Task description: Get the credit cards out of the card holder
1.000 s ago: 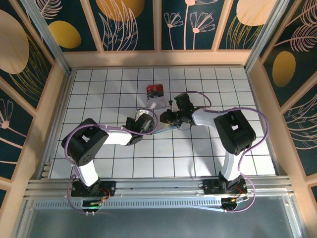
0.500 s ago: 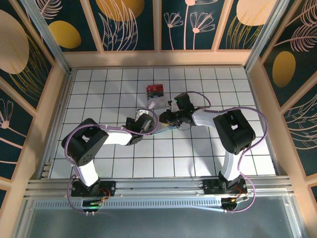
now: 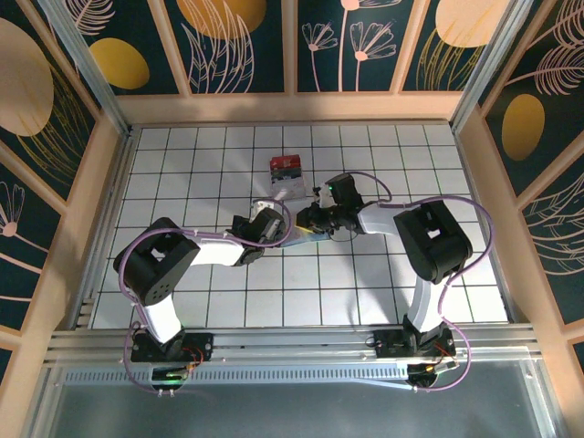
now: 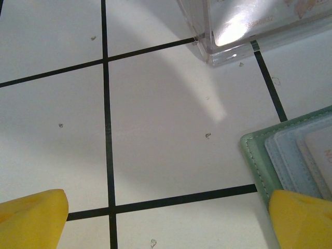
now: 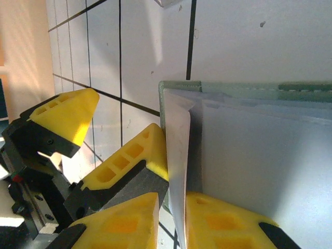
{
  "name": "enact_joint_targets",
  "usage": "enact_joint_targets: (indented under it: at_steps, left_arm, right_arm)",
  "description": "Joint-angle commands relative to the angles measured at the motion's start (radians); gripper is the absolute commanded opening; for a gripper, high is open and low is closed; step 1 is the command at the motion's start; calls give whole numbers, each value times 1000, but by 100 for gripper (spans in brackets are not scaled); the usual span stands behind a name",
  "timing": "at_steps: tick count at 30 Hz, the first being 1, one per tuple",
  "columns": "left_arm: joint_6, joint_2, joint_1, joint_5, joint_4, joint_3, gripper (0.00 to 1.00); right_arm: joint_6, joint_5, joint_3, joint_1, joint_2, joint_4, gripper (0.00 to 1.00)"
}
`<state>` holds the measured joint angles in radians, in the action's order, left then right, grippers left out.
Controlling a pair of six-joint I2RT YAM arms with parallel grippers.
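The card holder (image 3: 313,235) lies open on the white tiled table (image 3: 383,283), near the middle, between the two grippers. The left gripper (image 3: 274,225) is low at the holder's left side with its yellow fingers (image 4: 32,220) spread wide, and the holder's green stitched corner (image 4: 255,155) is just beside the right one. Stepped pale layers show inside the holder; I cannot tell if they are pockets or cards. The right gripper (image 5: 173,201) has its fingers close together around a thin pale leaf (image 5: 177,150) that stands up at the holder's left edge; I cannot tell if they already press it. A clear box (image 4: 244,26) stands just beyond, and a red-topped box (image 3: 286,165) is farther away.
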<state>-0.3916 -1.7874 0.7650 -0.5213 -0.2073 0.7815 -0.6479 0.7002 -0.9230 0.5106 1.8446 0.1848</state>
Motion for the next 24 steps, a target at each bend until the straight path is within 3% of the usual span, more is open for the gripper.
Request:
enact_joint_targets:
  at_steps: [1, 24]
  left_arm:
    - [-11, -34, 3, 3, 65, 18, 99]
    - [-12, -45, 3, -2, 75, 19, 99]
  right_arm:
    - [-21, 82, 18, -5, -54, 41, 21]
    - [-25, 76, 52, -43, -74, 42, 20]
